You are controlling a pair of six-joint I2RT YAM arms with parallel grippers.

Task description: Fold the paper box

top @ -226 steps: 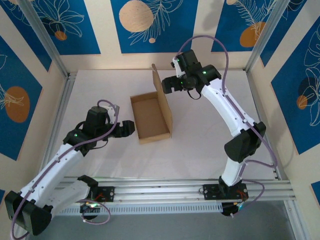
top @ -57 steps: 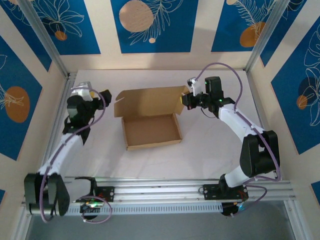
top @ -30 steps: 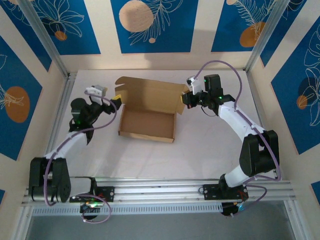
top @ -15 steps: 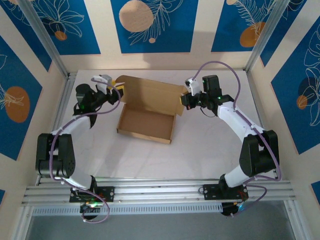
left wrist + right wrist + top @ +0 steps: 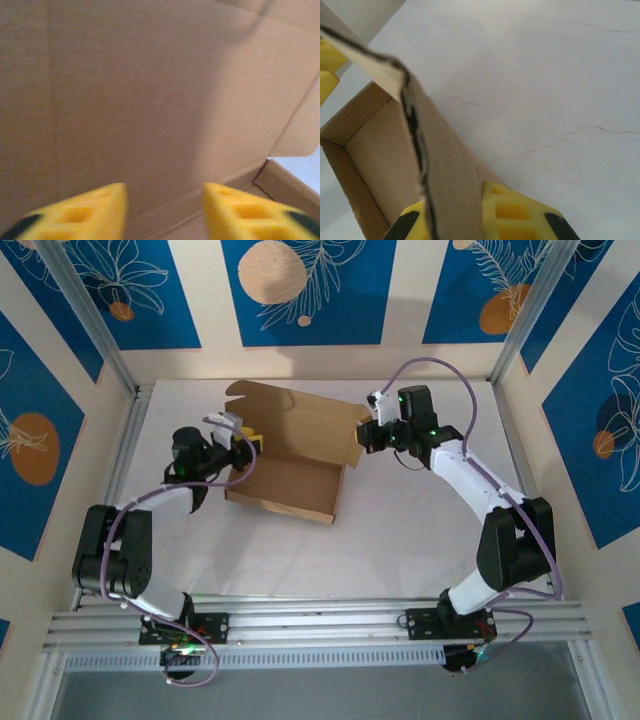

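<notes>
The paper box is a shallow brown cardboard tray in the middle of the white table, with its lid panel standing up along the far side. My right gripper is shut on the lid's right-hand flap. In the right wrist view the flap's edge runs between the yellow fingers, with the tray's inside to the left. My left gripper is at the box's left end, jaws open. In the left wrist view its gripper faces the cardboard at close range, with nothing between the fingers.
The white tabletop stretches to the right and in front of the box. An aluminium rail runs along the near edge and slanted frame posts stand at both sides. Blue patterned wall panels close off the back.
My left arm has moved toward the far side at the box's left end. The box has shifted and turned well counterclockwise. My right gripper has taken hold of the lid flap.
</notes>
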